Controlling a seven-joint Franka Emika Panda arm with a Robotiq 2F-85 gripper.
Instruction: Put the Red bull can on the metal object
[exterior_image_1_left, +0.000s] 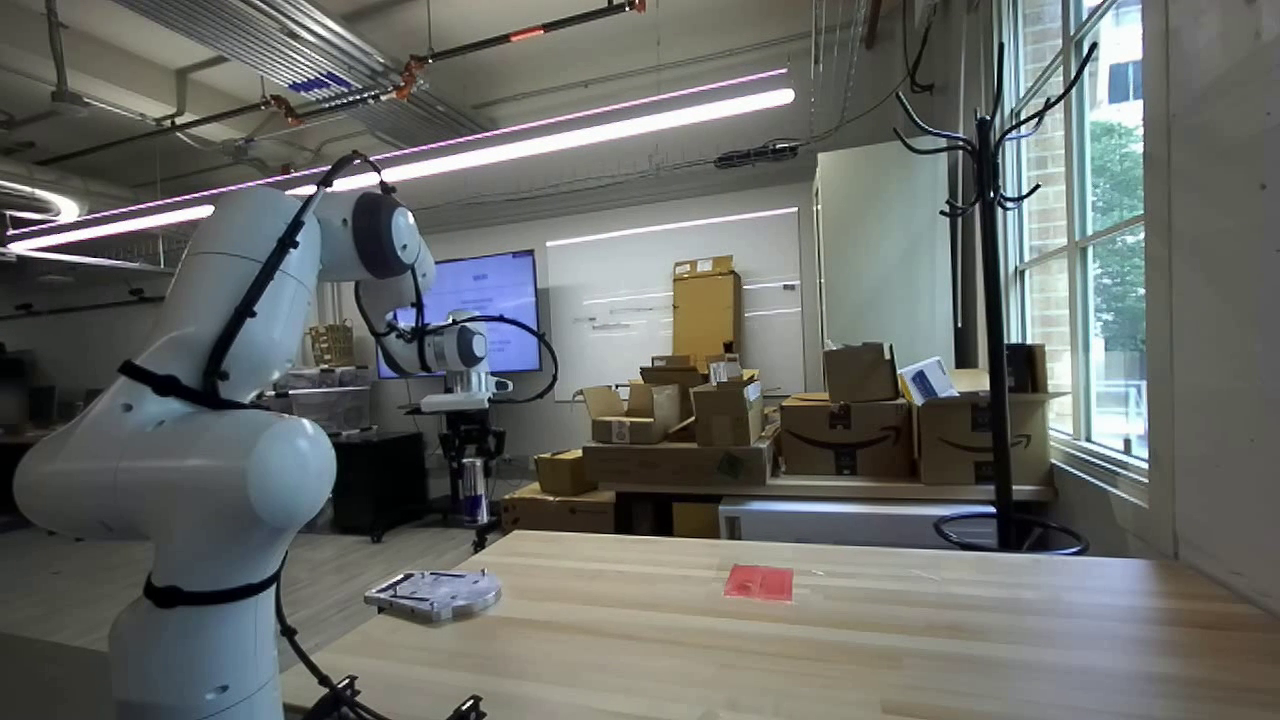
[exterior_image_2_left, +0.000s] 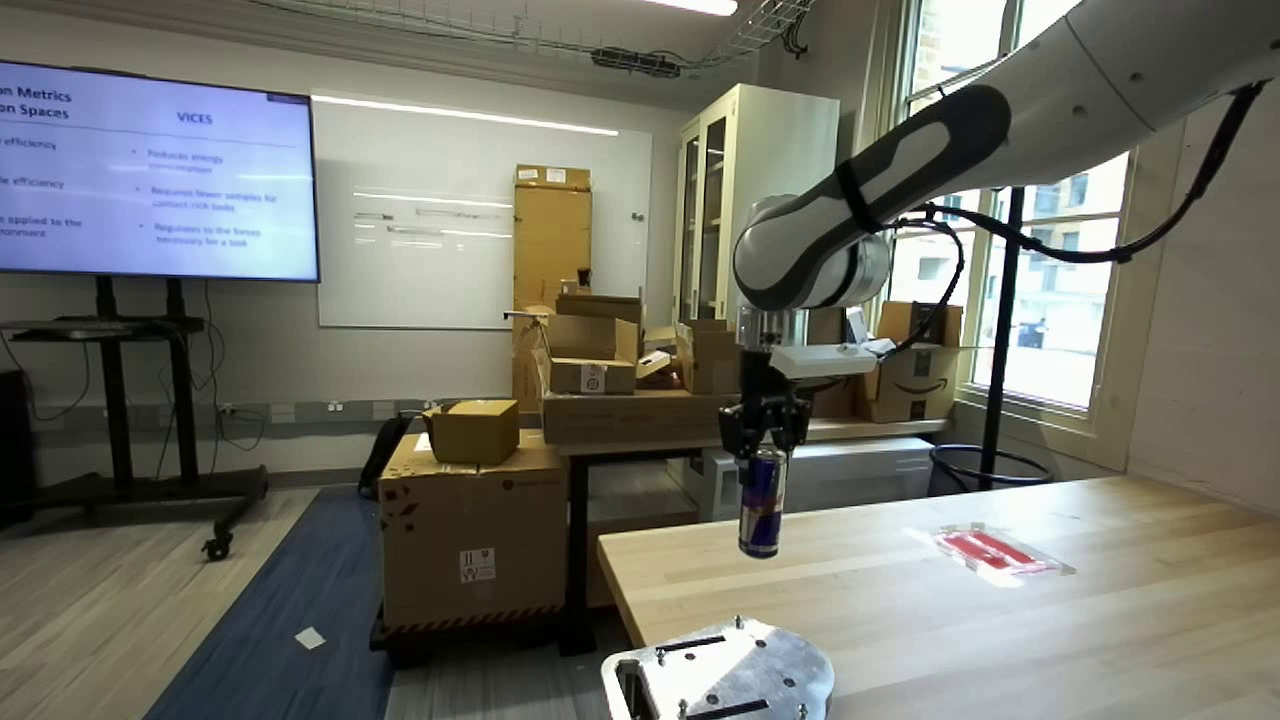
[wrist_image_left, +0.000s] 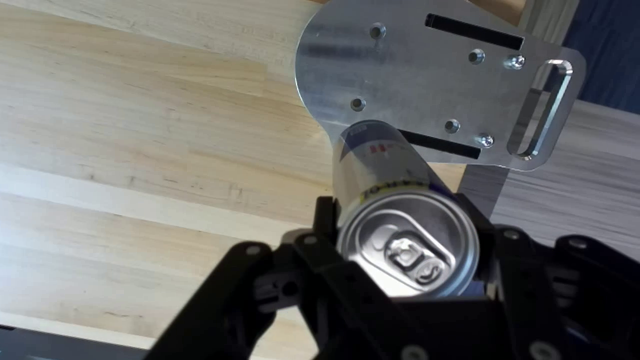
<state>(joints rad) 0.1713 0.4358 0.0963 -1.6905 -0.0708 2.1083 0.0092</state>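
Note:
The Red Bull can (exterior_image_2_left: 763, 510) is slim, blue and silver, and hangs upright in the air. My gripper (exterior_image_2_left: 764, 450) is shut on its upper part. In an exterior view the can (exterior_image_1_left: 474, 492) and the gripper (exterior_image_1_left: 472, 455) are above and behind the metal object (exterior_image_1_left: 435, 594). The metal object (exterior_image_2_left: 735, 665) is a flat silvery plate with slots and holes, at the table's edge. In the wrist view the can's lid (wrist_image_left: 407, 245) sits between the fingers (wrist_image_left: 400, 220). The can's bottom overlaps the lower edge of the plate (wrist_image_left: 415, 85) there, with the plate below it.
A flat red item (exterior_image_1_left: 759, 583) lies on the wooden table (exterior_image_1_left: 900, 640); it also shows in an exterior view (exterior_image_2_left: 990, 550). The metal object overhangs the table's edge, with floor beyond. Cardboard boxes (exterior_image_2_left: 475, 530) and a coat rack (exterior_image_1_left: 995, 330) stand behind the table.

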